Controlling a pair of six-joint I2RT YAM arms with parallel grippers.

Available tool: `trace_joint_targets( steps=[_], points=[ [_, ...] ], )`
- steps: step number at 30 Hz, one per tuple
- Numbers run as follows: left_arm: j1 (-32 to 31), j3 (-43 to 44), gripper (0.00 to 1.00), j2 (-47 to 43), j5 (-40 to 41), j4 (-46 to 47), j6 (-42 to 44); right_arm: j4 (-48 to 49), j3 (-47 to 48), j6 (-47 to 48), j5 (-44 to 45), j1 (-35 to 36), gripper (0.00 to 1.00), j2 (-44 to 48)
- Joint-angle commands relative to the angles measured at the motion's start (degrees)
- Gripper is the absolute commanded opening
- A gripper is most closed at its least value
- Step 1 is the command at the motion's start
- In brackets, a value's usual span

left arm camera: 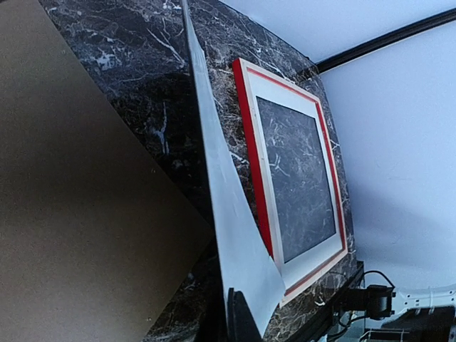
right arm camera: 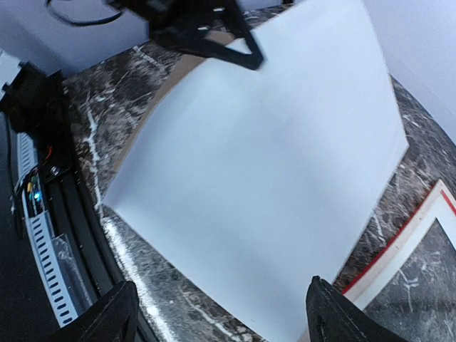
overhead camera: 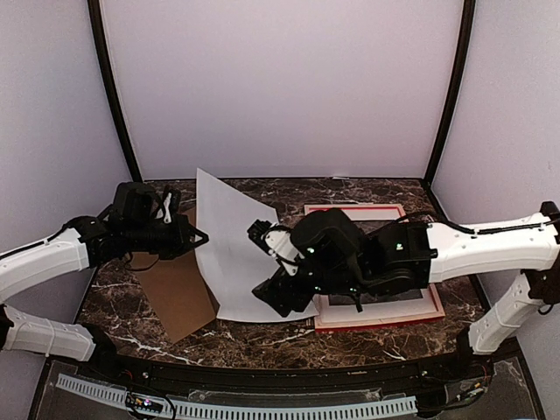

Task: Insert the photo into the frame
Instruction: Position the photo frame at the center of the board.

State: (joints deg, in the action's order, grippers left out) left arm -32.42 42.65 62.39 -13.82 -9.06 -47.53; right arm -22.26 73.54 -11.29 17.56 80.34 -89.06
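Observation:
The photo (overhead camera: pixel 236 249) shows only a plain white side and lies left of centre on the marble table, its left edge lifted. My left gripper (overhead camera: pixel 202 236) is shut on that raised edge. In the left wrist view the sheet (left arm camera: pixel 228 214) runs edge-on from the pinching gripper (left arm camera: pixel 236 317). The red frame (overhead camera: pixel 378 318) with its white mat lies flat to the right, partly under my right arm, and also shows as the frame (left arm camera: pixel 246 121) beside the sheet. My right gripper (overhead camera: pixel 278 296) hovers open over the photo's near right part, its fingers wide apart around the gripper's middle (right arm camera: pixel 221 320), holding nothing.
A brown backing board (overhead camera: pixel 175 293) lies under and left of the photo. The table's front edge with a white cable rail (overhead camera: pixel 245 409) runs below. Dark curved poles (overhead camera: pixel 114 96) stand at the back corners.

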Motion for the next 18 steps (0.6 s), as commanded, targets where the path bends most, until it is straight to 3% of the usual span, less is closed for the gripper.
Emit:
trace_joint_targets(
  steps=[1, 9, 16, 18],
  points=[
    [0.9, 4.8, 0.0, -0.4, 0.5, -6.8, 8.7, -1.4, -4.0, -5.1, -1.1, -9.1, 0.82, 5.8],
    [1.0, 15.5, 0.0, 3.4, -5.9, -12.4, 17.6, -10.5, -11.0, -11.3, -2.2, -39.9, 0.81, 10.0],
    [1.0, 22.8, 0.0, 6.4, -9.0, -13.6, 21.3, -7.2, -18.7, -8.9, -11.6, -65.1, 0.8, 8.0],
    [1.0, 23.9, 0.0, 7.1, -9.7, -13.5, 21.4, -5.8, -19.6, -8.0, -14.5, -69.0, 0.79, 5.5]
  ],
)
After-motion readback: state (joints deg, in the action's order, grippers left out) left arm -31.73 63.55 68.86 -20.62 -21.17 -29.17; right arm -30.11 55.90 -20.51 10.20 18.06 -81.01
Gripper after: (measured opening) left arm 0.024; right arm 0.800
